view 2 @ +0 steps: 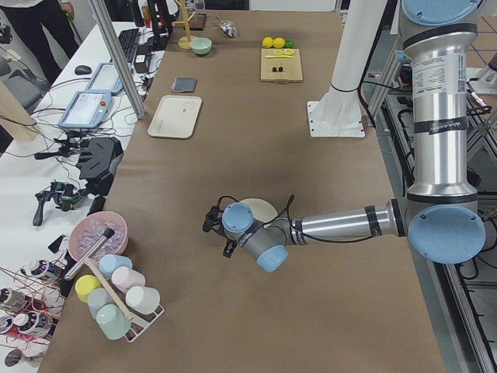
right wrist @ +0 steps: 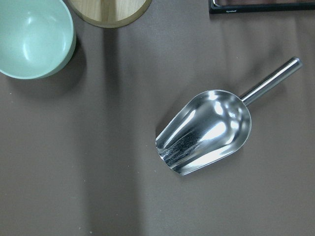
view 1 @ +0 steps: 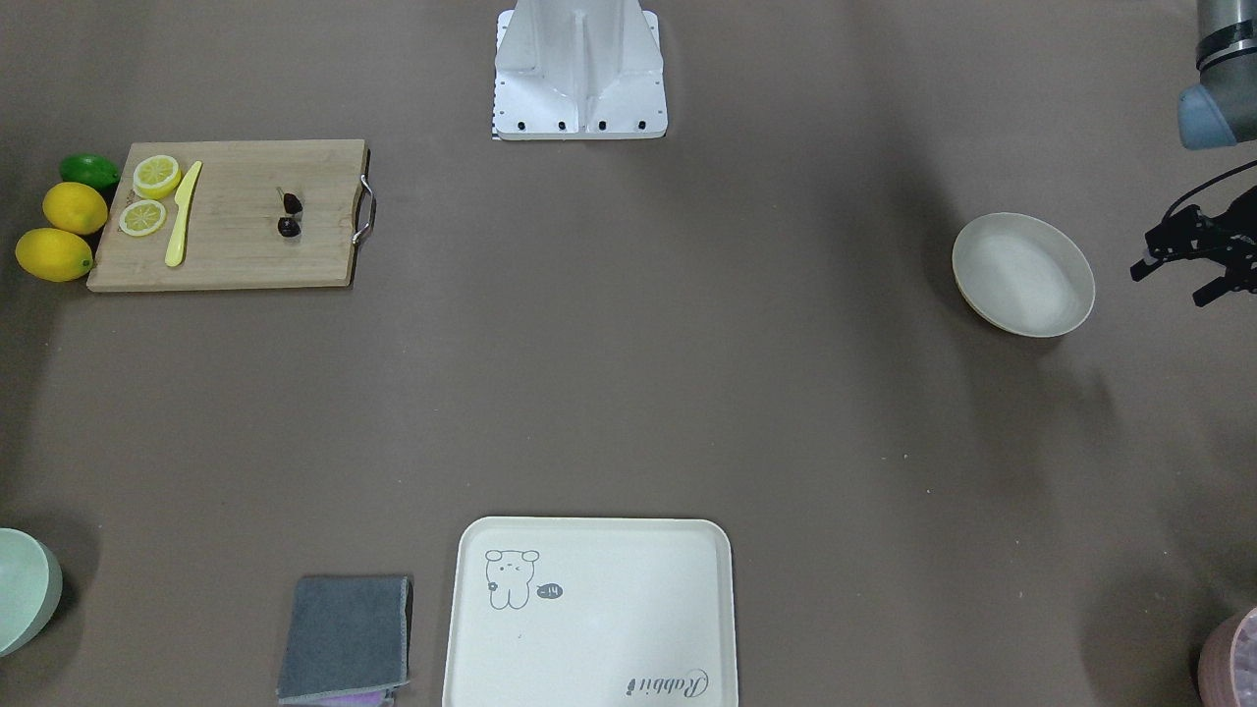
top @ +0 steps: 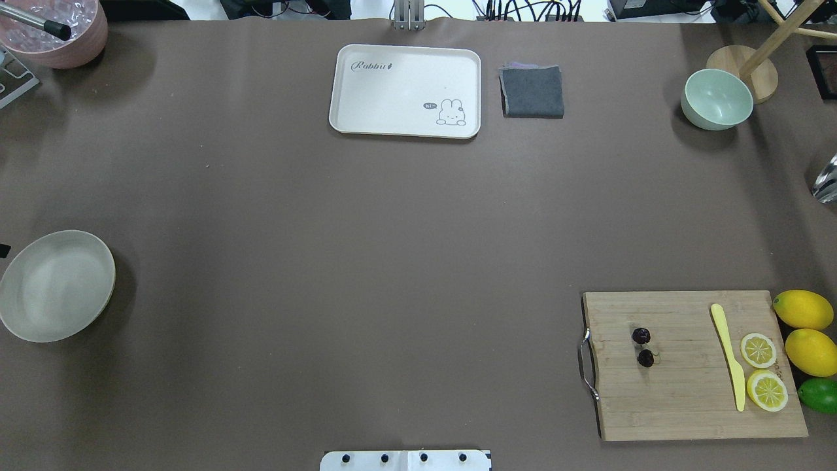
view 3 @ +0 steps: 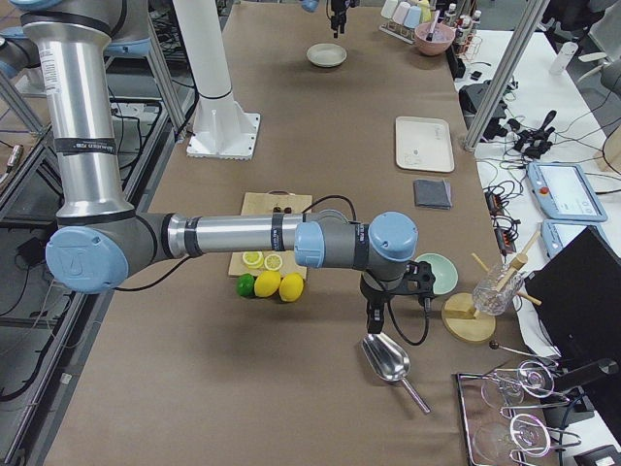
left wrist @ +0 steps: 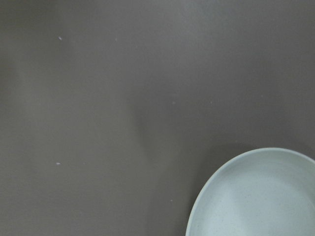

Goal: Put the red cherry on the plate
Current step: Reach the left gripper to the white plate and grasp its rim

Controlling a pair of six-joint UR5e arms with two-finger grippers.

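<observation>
The cherry (view 1: 289, 215), a dark glossy pair joined by thin stems, lies on the wooden cutting board (view 1: 236, 257) at the robot's right end of the counter (view 1: 628, 373), near the board's metal handle and well apart from the yellow knife (view 1: 183, 216) and the lemon slices (view 1: 156, 175). The plate (view 1: 1026, 280) sits bare at the robot's left end of the counter, far across from the cherry. The left fingers (view 1: 1139, 268) hang just beside the plate, spread apart and gripping nothing; the left wrist view shows only the plate's rim and bare counter. The right fingers (view 3: 373, 313) hover over a metal scoop (right wrist: 206, 130) next to a pale green bowl (right wrist: 29, 37), past the lemons and well away from the cherry; they are spread apart. No fingers touch the cherry or stand close to it.
</observation>
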